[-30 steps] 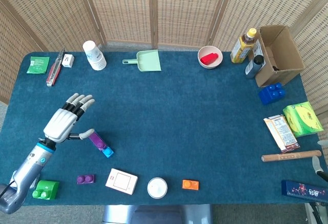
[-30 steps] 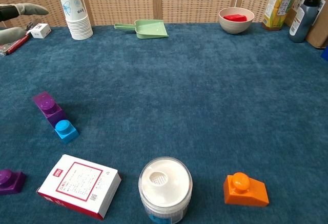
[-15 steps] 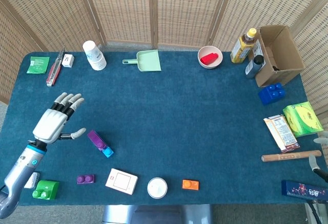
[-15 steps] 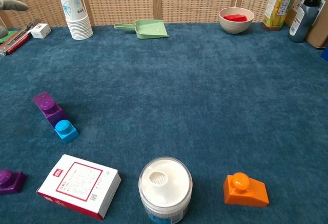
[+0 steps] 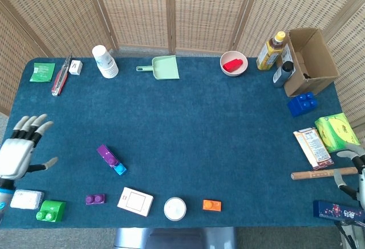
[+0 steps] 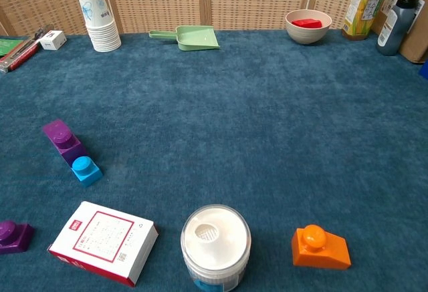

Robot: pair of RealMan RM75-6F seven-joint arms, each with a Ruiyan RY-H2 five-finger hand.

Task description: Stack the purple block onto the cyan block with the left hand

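The purple block (image 5: 105, 153) lies on the blue cloth at the front left, its lower end touching the cyan block (image 5: 120, 169). In the chest view the purple block (image 6: 61, 138) and the cyan block (image 6: 85, 170) sit end to end, both flat on the cloth. My left hand (image 5: 20, 149) hovers at the far left edge, well left of both blocks, fingers spread and holding nothing. Of my right hand (image 5: 349, 172) only spread fingers show, at the right edge. Neither hand appears in the chest view.
A small purple block (image 5: 94, 199), a green block (image 5: 51, 210) and a white packet (image 5: 26, 199) lie near the front left. A white box (image 5: 135, 201), a white jar (image 5: 175, 208) and an orange block (image 5: 211, 205) line the front. A wooden stick (image 5: 319, 174) lies by my right hand.
My left hand has pulled away from the purple block to the far left edge and has left the chest view. The right hand's fingers have come further into view. The blocks have not moved.
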